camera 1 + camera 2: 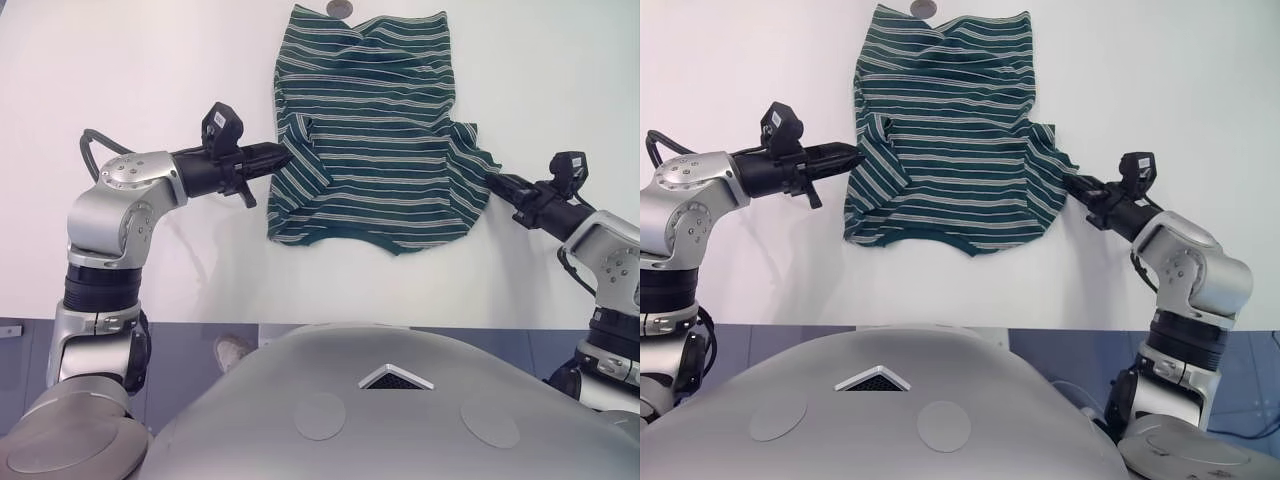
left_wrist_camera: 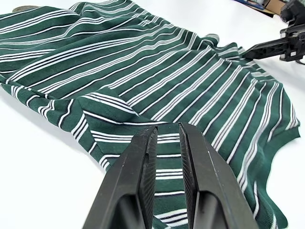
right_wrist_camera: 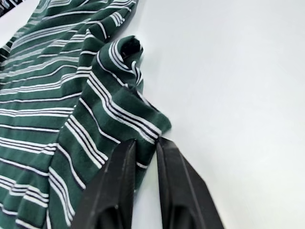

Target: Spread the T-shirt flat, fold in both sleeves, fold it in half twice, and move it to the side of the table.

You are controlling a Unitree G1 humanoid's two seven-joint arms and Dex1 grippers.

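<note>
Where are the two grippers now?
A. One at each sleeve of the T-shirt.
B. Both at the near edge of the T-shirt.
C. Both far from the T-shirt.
A: the left gripper is at the left sleeve of the T-shirt, and the right gripper is at the right sleeve.

A small dark round thing [image 1: 340, 7] beyond the green-and-white striped cloth T-shirt [image 1: 370, 130] is cut by the top edge; I can't make it out. From either wrist, the shirt runs off the frame.

Green white-striped T-shirt [image 1: 370, 130] lies rumpled, partly spread on the white table [image 1: 130, 70].
</note>
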